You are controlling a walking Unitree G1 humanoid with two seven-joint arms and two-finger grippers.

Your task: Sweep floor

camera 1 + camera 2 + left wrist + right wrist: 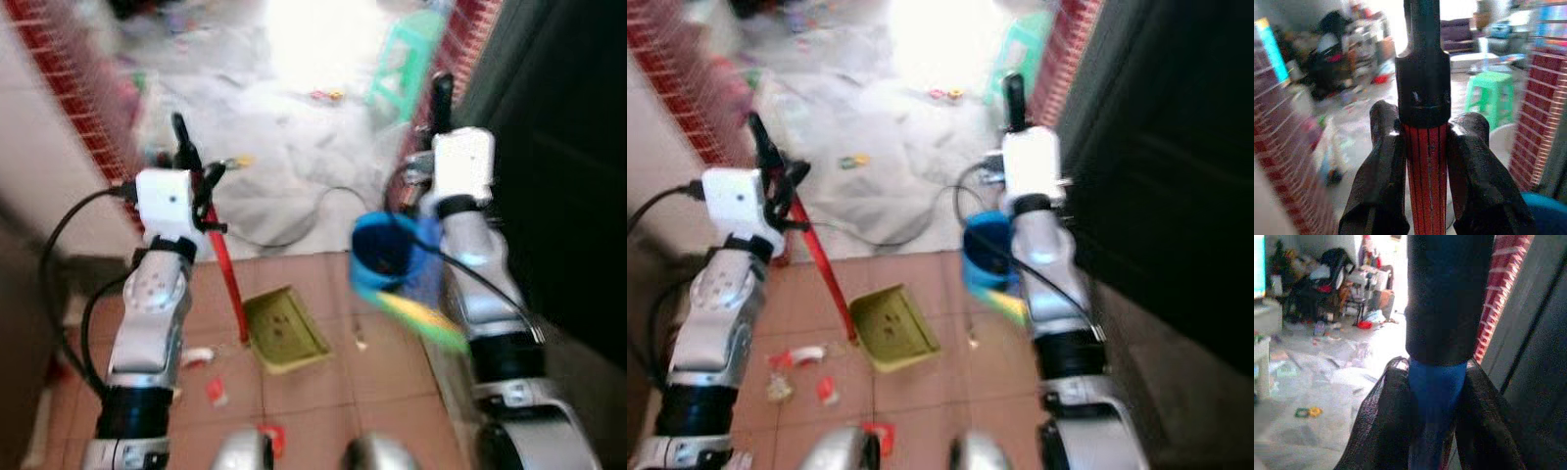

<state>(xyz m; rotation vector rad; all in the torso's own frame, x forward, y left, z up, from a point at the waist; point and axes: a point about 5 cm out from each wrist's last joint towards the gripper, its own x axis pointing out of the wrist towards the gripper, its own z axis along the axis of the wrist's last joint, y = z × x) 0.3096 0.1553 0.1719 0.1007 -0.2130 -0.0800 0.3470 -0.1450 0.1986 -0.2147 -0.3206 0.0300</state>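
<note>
Floor (323, 382): terracotta tiles below both grippers; pale grey marble spreads beyond them, further from the robot.
Stool (404, 61): green plastic, ahead of the right gripper, on the marble beside a red brick wall.
Broom (392, 264): blue, blurred head with yellow-green bristles hangs just below the right gripper, inward of that arm.
Dustpan (284, 328): yellow-green, flat on the tiles below the left gripper and towards the right arm, at the foot of its red handle (227, 269).
Right gripper (1437, 396): fingers clenched on the broom's blue shaft, just under a black grip.
Left gripper (1422, 147): fingers clamped on the red handle, just under its black cap.
Litter (798, 357): small red and white scraps on the tiles beneath the left arm.
</note>
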